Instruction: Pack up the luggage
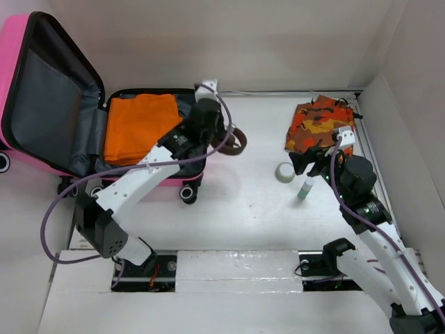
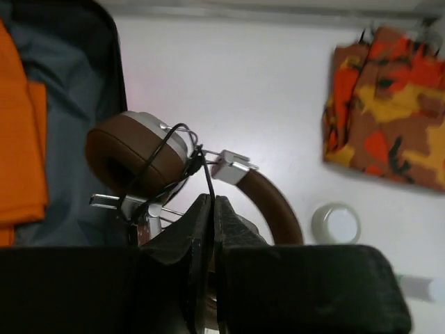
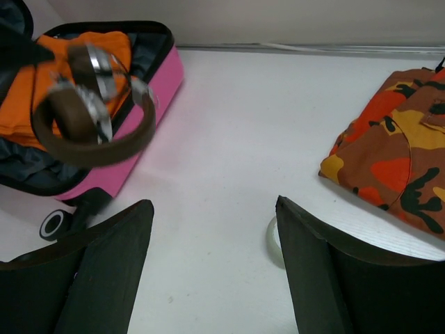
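My left gripper [image 2: 211,209] is clamped on the headphones [image 2: 132,156], which I judge light, with floppy cups and a stiff band best for gripping. My right gripper [image 3: 212,229] gapes, idle. The suitcase [image 1: 12,56] lies open at the table's far left corner.

Bright, even light from above washed the white table [image 1: 257,202] pale, with soft short shadows and faint glare along its near edge. In the right wrist view the headphones [image 3: 73,122] were smeared with motion blur. The left gripper [image 2: 211,209], close to its lens, sat dark and out of focus; the camouflage cloth [image 2: 389,104] looked soft.
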`<move>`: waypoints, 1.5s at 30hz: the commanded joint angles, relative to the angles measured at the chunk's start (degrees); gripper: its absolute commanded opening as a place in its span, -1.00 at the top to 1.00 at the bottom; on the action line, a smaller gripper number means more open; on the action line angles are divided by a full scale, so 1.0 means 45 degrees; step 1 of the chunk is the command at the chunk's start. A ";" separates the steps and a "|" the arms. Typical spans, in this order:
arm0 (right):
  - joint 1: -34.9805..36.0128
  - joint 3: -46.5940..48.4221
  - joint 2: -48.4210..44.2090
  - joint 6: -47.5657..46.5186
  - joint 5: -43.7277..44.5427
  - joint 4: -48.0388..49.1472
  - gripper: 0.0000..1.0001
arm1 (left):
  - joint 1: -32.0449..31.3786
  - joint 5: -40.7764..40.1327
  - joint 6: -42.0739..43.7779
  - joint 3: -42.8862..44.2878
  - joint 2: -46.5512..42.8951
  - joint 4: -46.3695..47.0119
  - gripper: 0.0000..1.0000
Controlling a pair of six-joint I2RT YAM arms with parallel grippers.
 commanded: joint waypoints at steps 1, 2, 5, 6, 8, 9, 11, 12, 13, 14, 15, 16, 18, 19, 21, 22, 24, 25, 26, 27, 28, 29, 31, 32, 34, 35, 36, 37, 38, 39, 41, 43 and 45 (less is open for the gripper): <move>0.0134 0.0207 -0.0046 -0.0081 -0.0322 0.0842 -0.54 | 0.1320 -0.0181 0.0572 0.2168 -0.0143 0.0694 1.00; 0.0134 0.0207 -0.0046 -0.0081 -0.0323 0.0842 -0.54 | 0.1711 -0.0180 0.0572 0.2442 -0.0143 0.0694 1.00; 0.0134 0.0207 -0.0201 -0.0081 -0.0323 0.0842 -0.54 | 0.3351 -0.0317 0.0046 0.2855 -0.0007 0.0421 1.00; 0.0134 0.0207 -0.0318 -0.0081 -0.0323 0.0842 -0.54 | 0.3762 -0.0317 -0.0071 0.2855 -0.0007 0.0421 1.00; 0.0134 0.0091 -0.0455 -0.0081 -0.0323 0.0842 -0.54 | 0.4837 -0.0550 -0.0401 0.2194 -0.0007 0.0421 1.00; 0.0134 0.0090 -0.0456 -0.0081 -0.0323 0.0842 -0.54 | 0.5188 -0.0551 -0.0559 0.1920 -0.0007 0.0421 1.00; 0.0134 0.0090 -0.0573 -0.0081 -0.0323 0.0842 -0.54 | 0.6418 0.0070 -0.1047 0.1061 0.0422 0.0421 0.60; 0.0134 0.0090 -0.0573 -0.0081 -0.0323 0.0842 -0.54 | 0.6770 0.0596 -0.1417 0.0787 0.0578 0.0421 0.22; 0.0134 0.0090 -0.0573 -0.0081 -0.0323 0.0842 -0.54 | 0.7025 0.1007 -0.1614 0.0533 0.0753 0.0421 -0.38; 0.0134 0.0090 -0.0573 -0.0081 -0.0323 0.0842 -0.54 | 0.7028 0.1166 -0.1751 0.0241 0.1045 0.0421 -0.53; 0.0134 0.0090 -0.0573 -0.0081 -0.0323 0.0842 -0.54 | 0.7028 0.1168 -0.1868 0.0238 0.1048 0.0421 -0.67; 0.0134 0.0090 -0.0573 -0.0081 -0.0323 0.0842 -0.54 | 0.7028 0.1168 -0.2218 0.0083 0.1048 0.0421 -0.76; 0.0134 0.0090 -0.0573 -0.0081 -0.0188 0.0842 -0.57 | 0.6854 0.1284 -0.2377 -0.0599 0.0391 0.1001 -0.79; 0.0134 0.0090 -0.0573 -0.0081 -0.0187 0.0842 -0.57 | 0.6697 0.1285 -0.2377 -0.0931 0.0036 0.1412 -0.79; 0.0134 0.0090 -0.0573 -0.0081 -0.0071 0.0842 -0.57 | 0.5494 0.0802 -0.1894 -0.1323 -0.0744 0.2019 -0.76; 0.0134 0.0090 -0.0573 -0.0081 -0.0069 0.0842 -0.57 | 0.4905 0.0661 -0.1676 -0.1325 -0.0749 0.2022 -0.76; 0.0134 0.0090 -0.0573 -0.0081 0.0280 0.0725 -0.57 | 0.3519 0.0660 -0.1325 -0.1209 -0.0749 0.2022 -0.76; 0.0134 0.0090 -0.0728 -0.0081 0.0727 0.0570 -0.57 | 0.2004 0.0815 -0.0955 -0.1208 -0.0381 0.2505 -0.73; 0.0134 0.0090 -0.0846 -0.0081 0.1021 0.0569 -0.57 | 0.1254 0.0932 -0.0816 -0.1362 -0.0146 0.2858 -0.73; 0.0134 0.0090 -0.1156 0.0035 0.1314 0.0356 -0.57 | 0.0550 0.0933 -0.0699 -0.1364 0.0147 0.3171 -0.73; 0.0134 0.0090 -0.1353 0.0036 0.1955 0.0083 -0.57 | -0.0656 0.1262 -0.0698 -0.1499 0.0788 0.3832 -0.73; 0.0134 0.0090 -0.1567 0.0036 0.2310 0.0081 -0.57 | -0.1093 0.1517 -0.0543 -0.1616 0.1200 0.4167 -0.73; 0.0134 0.0090 -0.2134 0.0154 0.2702 -0.0056 -0.57 | -0.1777 0.1908 -0.0541 -0.1038 0.2601 0.4327 -0.71; 0.0134 0.0090 -0.2271 0.0154 0.2820 -0.0056 -0.57 | -0.1781 0.2471 -0.0657 -0.0664 0.3113 0.4114 -0.71; 0.0134 0.0090 -0.2408 0.0154 0.2821 -0.0056 -0.57 | -0.1781 0.3079 -0.0854 -0.0019 0.4071 0.4112 -0.64; 0.0134 0.0090 -0.2409 0.0154 0.2821 -0.0056 -0.57 | -0.1781 0.3836 -0.0854 0.0777 0.5004 0.3861 -0.64; 0.0134 0.0090 -0.2274 0.0154 0.2821 -0.0056 -0.61 | -0.1955 0.3979 -0.0854 0.1307 0.5496 0.3607 -0.64; 0.0134 0.0090 -0.2157 0.0154 0.2821 -0.0056 -0.68 | -0.2092 0.3980 -0.0719 0.1853 0.5946 0.3353 -0.64; 0.0134 0.0090 -0.2039 0.0154 0.2821 -0.0056 -0.72 | -0.2248 0.3980 -0.0331 0.2922 0.6763 0.3099 -0.67; 0.0134 0.0090 -0.1864 0.0154 0.2821 -0.0056 -0.76 | -0.2598 0.3806 -0.0114 0.3358 0.7119 0.2922 -0.69; 0.0134 0.0090 -0.1727 0.0154 0.2704 -0.0056 -0.85 | -0.2893 0.3805 0.0238 0.4682 0.7803 0.2551 -0.71; 0.0134 0.0090 -0.1726 0.0154 0.2704 -0.0056 -0.88 | -0.2894 0.3668 0.0240 0.5527 0.8818 0.1985 -0.71; 0.0134 0.0090 -0.1726 0.0154 0.2704 -0.0056 -0.90 | -0.2894 0.3668 0.0240 0.6831 0.9502 0.1478 -0.74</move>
